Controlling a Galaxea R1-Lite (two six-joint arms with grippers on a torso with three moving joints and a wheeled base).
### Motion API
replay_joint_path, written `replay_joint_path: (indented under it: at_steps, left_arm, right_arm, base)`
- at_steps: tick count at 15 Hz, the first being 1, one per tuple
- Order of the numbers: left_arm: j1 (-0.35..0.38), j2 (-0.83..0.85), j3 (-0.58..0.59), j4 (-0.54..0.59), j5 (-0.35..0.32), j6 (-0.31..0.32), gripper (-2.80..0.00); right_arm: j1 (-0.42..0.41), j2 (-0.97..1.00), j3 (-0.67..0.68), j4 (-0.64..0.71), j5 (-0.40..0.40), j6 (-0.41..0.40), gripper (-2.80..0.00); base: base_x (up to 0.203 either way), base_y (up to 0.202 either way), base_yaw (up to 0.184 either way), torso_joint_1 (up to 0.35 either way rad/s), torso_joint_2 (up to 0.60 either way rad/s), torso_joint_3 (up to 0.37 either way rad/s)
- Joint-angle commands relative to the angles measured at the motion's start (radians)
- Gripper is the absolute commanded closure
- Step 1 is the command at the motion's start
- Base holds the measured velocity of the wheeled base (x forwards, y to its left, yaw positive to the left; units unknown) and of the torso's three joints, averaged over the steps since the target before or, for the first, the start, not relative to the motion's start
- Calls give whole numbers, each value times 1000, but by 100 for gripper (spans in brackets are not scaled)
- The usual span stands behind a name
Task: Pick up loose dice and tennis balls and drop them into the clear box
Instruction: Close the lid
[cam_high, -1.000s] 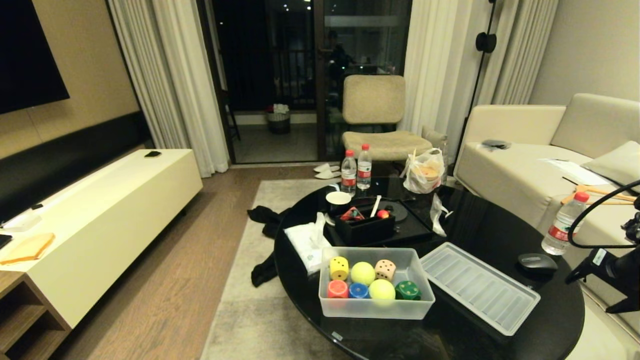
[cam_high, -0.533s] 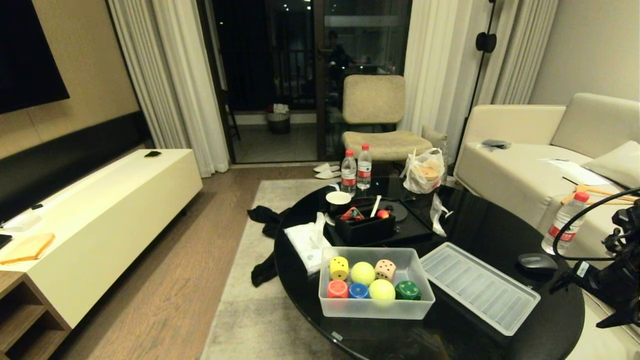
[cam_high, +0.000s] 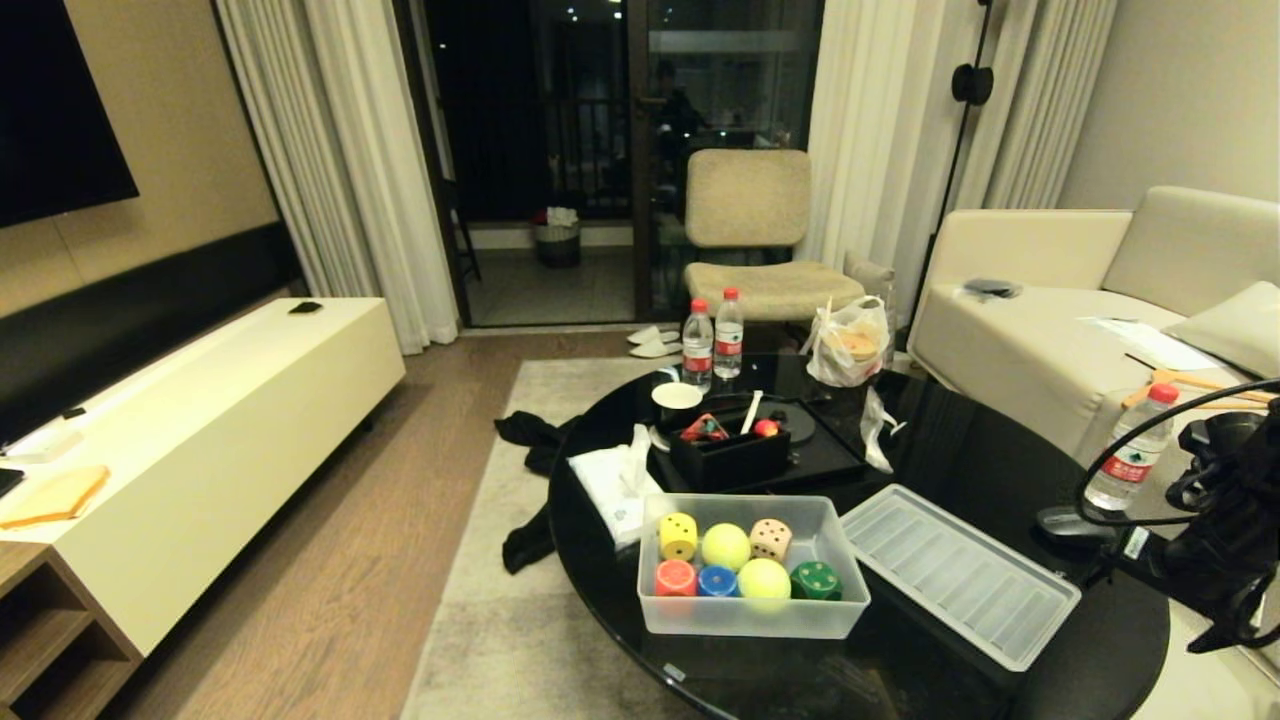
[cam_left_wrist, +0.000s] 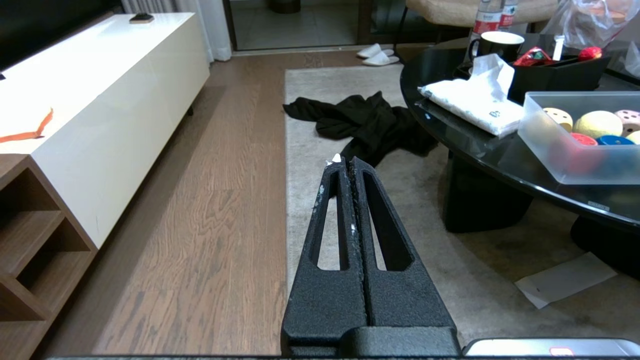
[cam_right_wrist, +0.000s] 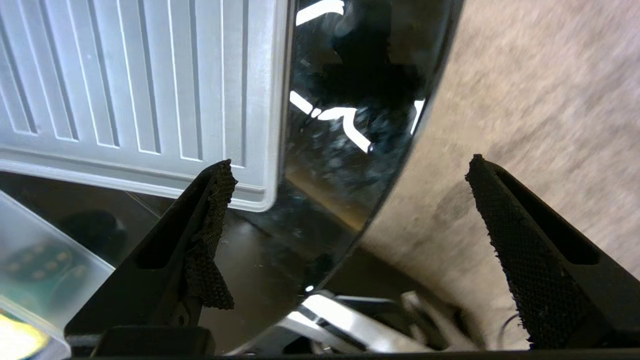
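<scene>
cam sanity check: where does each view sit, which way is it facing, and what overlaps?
Head: high on the robot, facing forward and down at the black table and clear box; right arm at the right edge.
Left wrist: low beside the table, facing the floor; left gripper shut.
Right wrist: above the table's edge, facing down at the ribbed lid; right gripper open.
Shared: the box in head and left wrist views; the lid in head and right wrist views.

Clear box (cam_high: 750, 615): frosted, translucent. Inside: 2 yellow-green tennis balls (cam_high: 726, 546); dice (cam_high: 678, 536) yellow w/ dark pips, cream w/ dark pips, red, blue, dark green w/ yellow pips. Lid (cam_high: 958, 572): frosted, ribbed. Table (cam_high: 980, 450): glossy black. Tray (cam_high: 728, 458): black. Rug (cam_high: 500, 640): grey-beige.
</scene>
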Motion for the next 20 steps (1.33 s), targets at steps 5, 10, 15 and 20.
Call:
replay_joint_path:
  at_steps: [5,10,15,20]
  left_arm:
    - [0,1,3,0,0,0,0]
    - [0,1,3,0,0,0,0]
    - [0,1,3,0,0,-1,0]
    - [0,1,3,0,0,-1,0]
  right_arm:
    - [33,62,0,-67,-38,38,-280]
    - [42,134,-7,-109,-60,41,-280]
    - [82,144,-23,-126,-72,64,-280]
    - [98,187,-47,-126,-103,76,-280]
  base:
    - [0,0,0,0,0,0]
    - [0,0,0,0,0,0]
    - [0,0,0,0,0,0]
    - [0,0,0,0,0,0]
